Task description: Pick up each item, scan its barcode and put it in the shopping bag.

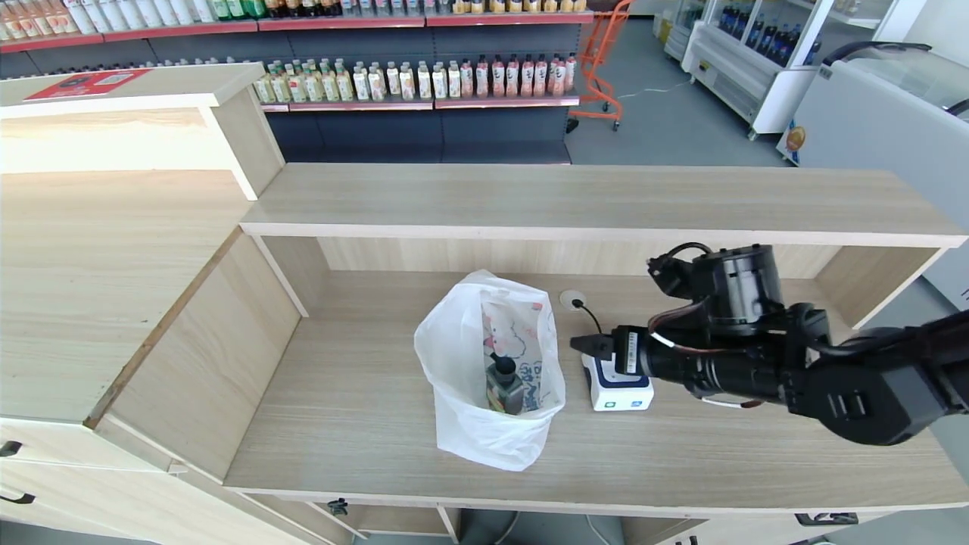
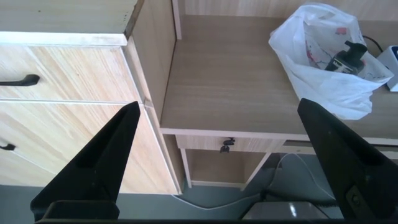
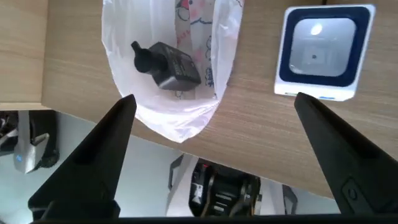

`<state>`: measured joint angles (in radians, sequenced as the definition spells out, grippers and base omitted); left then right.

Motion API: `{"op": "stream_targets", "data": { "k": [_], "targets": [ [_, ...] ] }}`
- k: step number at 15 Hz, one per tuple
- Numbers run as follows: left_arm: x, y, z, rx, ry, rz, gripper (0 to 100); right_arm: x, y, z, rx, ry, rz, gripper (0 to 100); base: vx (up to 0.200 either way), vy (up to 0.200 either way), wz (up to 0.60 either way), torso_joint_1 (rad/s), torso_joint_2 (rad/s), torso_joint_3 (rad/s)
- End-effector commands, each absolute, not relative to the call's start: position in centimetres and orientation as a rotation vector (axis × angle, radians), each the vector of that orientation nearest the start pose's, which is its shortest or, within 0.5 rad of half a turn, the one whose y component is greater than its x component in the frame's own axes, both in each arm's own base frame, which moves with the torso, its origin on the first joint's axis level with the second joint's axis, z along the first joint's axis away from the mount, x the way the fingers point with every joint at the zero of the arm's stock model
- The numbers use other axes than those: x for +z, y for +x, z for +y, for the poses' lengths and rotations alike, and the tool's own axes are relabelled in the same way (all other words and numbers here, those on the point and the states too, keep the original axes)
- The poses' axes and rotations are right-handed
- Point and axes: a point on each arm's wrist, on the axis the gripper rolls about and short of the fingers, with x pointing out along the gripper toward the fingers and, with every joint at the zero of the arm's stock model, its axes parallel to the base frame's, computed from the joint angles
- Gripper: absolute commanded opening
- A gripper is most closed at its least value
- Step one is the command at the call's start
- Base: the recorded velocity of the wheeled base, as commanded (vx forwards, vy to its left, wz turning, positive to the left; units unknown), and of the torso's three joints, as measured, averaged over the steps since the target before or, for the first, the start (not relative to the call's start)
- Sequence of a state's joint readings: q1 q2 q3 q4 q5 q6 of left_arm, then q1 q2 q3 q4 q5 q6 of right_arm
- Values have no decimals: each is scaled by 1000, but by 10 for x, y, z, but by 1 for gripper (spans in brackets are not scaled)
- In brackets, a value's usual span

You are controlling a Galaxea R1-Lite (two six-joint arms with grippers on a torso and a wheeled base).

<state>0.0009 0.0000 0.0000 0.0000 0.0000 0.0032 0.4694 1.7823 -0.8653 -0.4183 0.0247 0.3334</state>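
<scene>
Shopping bag (image 1: 484,431) stands just beside the scanner (image 1: 622,393), with a dark bottle (image 1: 504,387) inside. Right gripper (image 1: 589,345) hangs over the scanner, jaws spread, empty. Left gripper (image 2: 219,104) sits well apart from it, likewise spread and empty. Risk: an arm sweep could snag the bag's limp rim and topple it. The right wrist view exposes the scanner's window; the head view, its cable.

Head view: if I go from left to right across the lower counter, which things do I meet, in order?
shopping bag, with a dark bottle standing inside it → white and blue scanner
</scene>
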Motion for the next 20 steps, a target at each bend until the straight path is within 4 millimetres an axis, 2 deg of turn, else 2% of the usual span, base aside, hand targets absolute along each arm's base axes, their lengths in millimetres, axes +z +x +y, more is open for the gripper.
{"op": "stream_targets", "data": {
  "k": [1, 2, 3, 5, 8, 12, 14, 18, 20],
  "targets": [
    [76, -23, 0, 2, 3, 2, 100, 193, 227, 47, 193, 29, 539, 100, 0, 0, 0, 0, 0, 0],
    [76, -23, 0, 2, 3, 2, 100, 194, 225, 26, 90, -83, 543, 100, 0, 0, 0, 0, 0, 0],
    [76, -23, 0, 2, 3, 2, 100, 194, 226, 15, -1, -148, 544, 100, 0, 0, 0, 0, 0, 0],
    [76, -23, 0, 2, 3, 2, 100, 189, 221, 5, -68, -156, 565, 100, 0, 0, 0, 0, 0, 0],
    [76, -23, 0, 2, 3, 2, 100, 181, 203, 5, -60, -147, 584, 100, 0, 0, 0, 0, 0, 0],
    [76, -23, 0, 2, 3, 2, 100, 180, 201, 5, -66, -118, 584, 100, 0, 0, 0, 0, 0, 0],
    [76, -23, 0, 2, 0, 2, 100, 179, 201, 5, -61, -101, 587, 100, -200, 0, 0, 2, 2, 7],
    [76, -23, 0, 3, 6, 2, 100, 178, 203, 7, -69, -4, 594, 100, -200, -200, 0, 10, 6, 1],
    [76, -23, 0, 3, 6, 2, 100, 181, 201, 14, 1, 113, 580, 100, -200, -200, 0, -12, 0, 9]
  ]
}}
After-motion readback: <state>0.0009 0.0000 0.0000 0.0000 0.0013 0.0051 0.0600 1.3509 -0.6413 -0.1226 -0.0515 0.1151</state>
